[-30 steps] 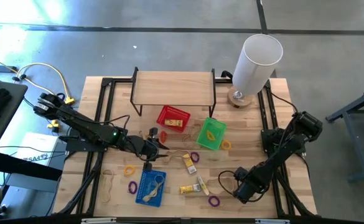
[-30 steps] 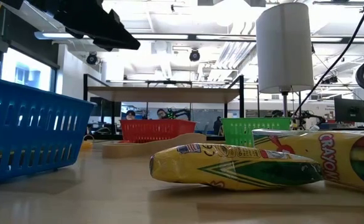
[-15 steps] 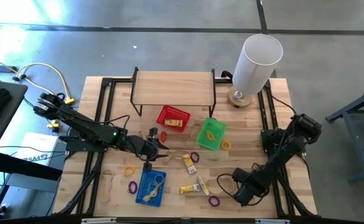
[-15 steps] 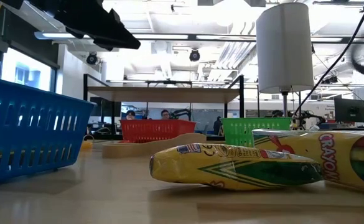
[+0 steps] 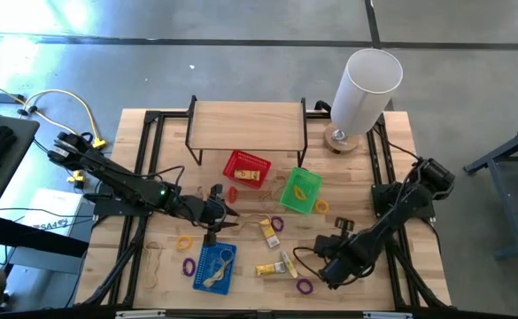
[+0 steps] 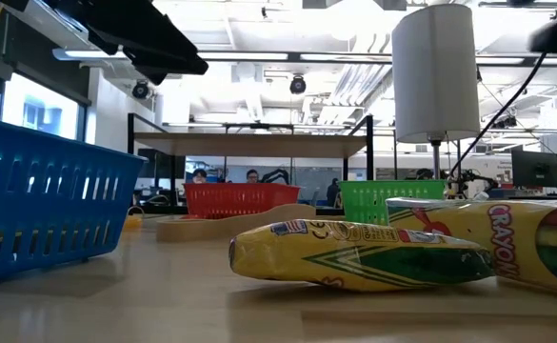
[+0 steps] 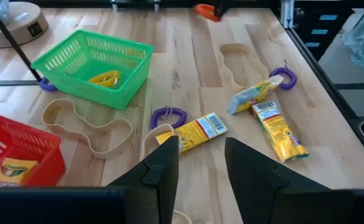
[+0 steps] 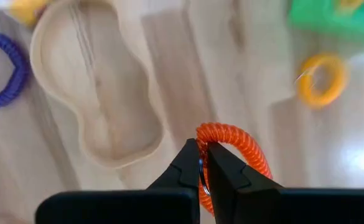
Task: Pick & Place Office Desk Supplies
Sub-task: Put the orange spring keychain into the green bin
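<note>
Two dark arms reach over the pale wooden table (image 5: 347,208). The right gripper (image 8: 201,169), well to the right of the blue plastic basket (image 5: 214,268), pinches a springy orange coil loop (image 8: 238,152) above the boards. The left gripper (image 7: 197,163), just above that basket, is part open and empty.

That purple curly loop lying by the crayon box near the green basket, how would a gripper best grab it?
A guess: come straight down from above and pinch one side of the purple coil loop, one finger inside the ring and one outside. It lies flat on the table, so there is no height to clamp from the side. Choose the arc facing away from the crayon box.
</note>
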`<state>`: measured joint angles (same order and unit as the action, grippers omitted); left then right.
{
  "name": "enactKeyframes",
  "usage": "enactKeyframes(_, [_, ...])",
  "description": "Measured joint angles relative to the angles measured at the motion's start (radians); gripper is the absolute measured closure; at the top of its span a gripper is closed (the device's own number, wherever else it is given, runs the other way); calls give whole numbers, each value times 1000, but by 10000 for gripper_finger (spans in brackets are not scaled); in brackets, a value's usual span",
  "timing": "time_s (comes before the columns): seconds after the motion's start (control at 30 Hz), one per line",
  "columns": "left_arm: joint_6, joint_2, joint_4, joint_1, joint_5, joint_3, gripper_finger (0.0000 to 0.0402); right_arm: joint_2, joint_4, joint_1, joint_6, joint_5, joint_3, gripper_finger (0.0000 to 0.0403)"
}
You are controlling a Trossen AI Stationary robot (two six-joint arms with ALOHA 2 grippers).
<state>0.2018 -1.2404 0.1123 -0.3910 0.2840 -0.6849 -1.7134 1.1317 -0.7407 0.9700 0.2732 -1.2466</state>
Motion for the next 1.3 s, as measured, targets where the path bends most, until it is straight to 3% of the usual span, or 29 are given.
enactKeyframes(0.27, [-29,0,0,-7,0,0,277,128,4,65,-117,120,-3,399])
enactKeyframes(0.57, [-11,0,0,-1,0,0,277,205,-116,123,-401,218,-3,399])
enactKeyframes(0.9, [31,0,0,-20,0,0,277,201,-282,286,-682,140,12,399])
enactKeyframes(1.3, [-3,0,0,-20,0,0,277,201,-499,570,-783,-42,211,399])
